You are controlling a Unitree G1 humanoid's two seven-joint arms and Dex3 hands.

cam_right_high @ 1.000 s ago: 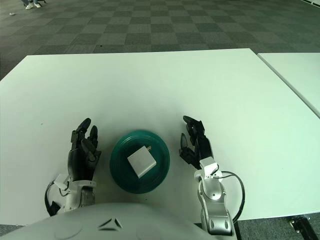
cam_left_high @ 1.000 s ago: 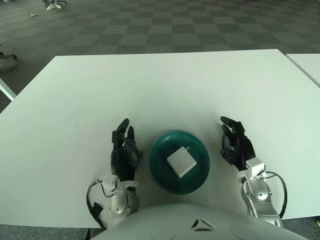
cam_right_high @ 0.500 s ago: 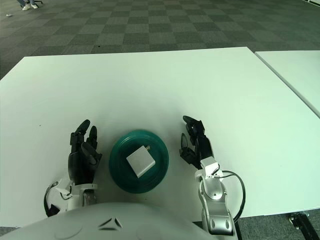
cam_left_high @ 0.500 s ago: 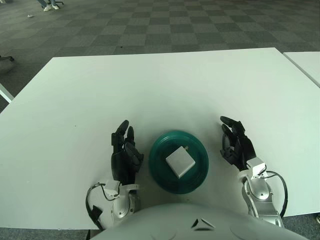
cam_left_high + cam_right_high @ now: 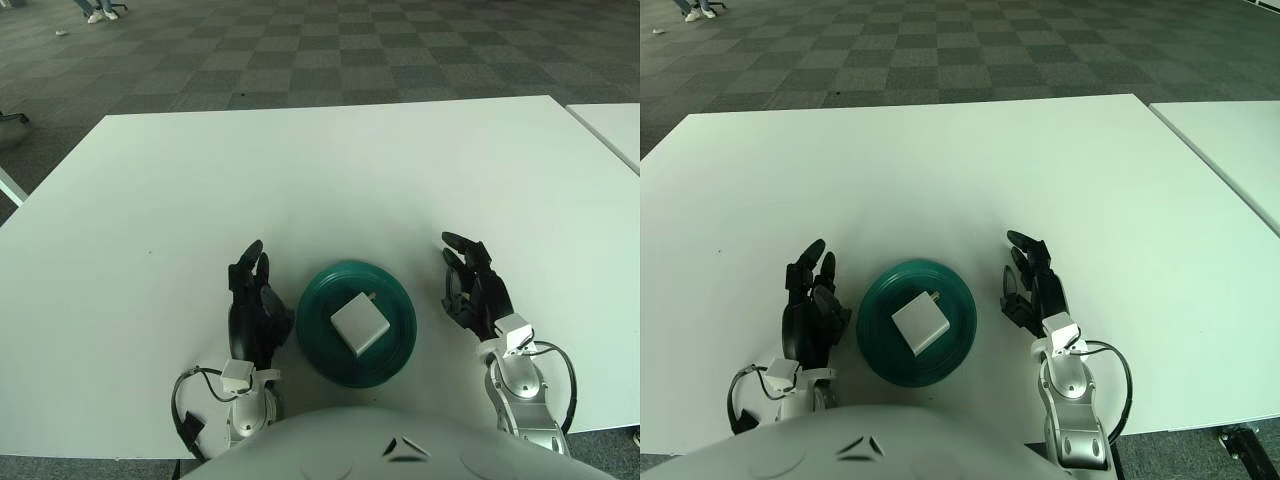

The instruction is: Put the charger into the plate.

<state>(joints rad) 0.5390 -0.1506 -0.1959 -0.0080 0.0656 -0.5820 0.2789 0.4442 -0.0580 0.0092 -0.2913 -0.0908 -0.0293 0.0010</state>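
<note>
White charger [image 5: 359, 323] lying flat in the middle of the teal plate [image 5: 392, 353], prongs pointing away toward the far side of the plate, body turned a little askew. Plate sitting on the white table [image 5: 320, 170], close to the near edge, right in front of the robot's torso. Left hand [image 5: 254, 309] resting just beside the plate's left rim, dark fingers [image 5: 250, 262] extended and loosely spread, pointing away up the table, gripping nothing; hard to tell whether the inner finger touches the rim or merely sits next to it. Right hand [image 5: 474, 290] parked on the other side of the plate, a little apart from the right rim, fingers likewise relaxed and apart, empty. Charger between the two hands, nearer the left one, touched by neither. Silver wrists and looping black cables showing below each hand, toward the near table edge from the plate. Second white table [image 5: 1230, 140] off to the right of the plate, with a narrow gap between the tables. Grey checkered carpet [image 5: 300, 50] beyond the far table edge, well away from the plate.
</note>
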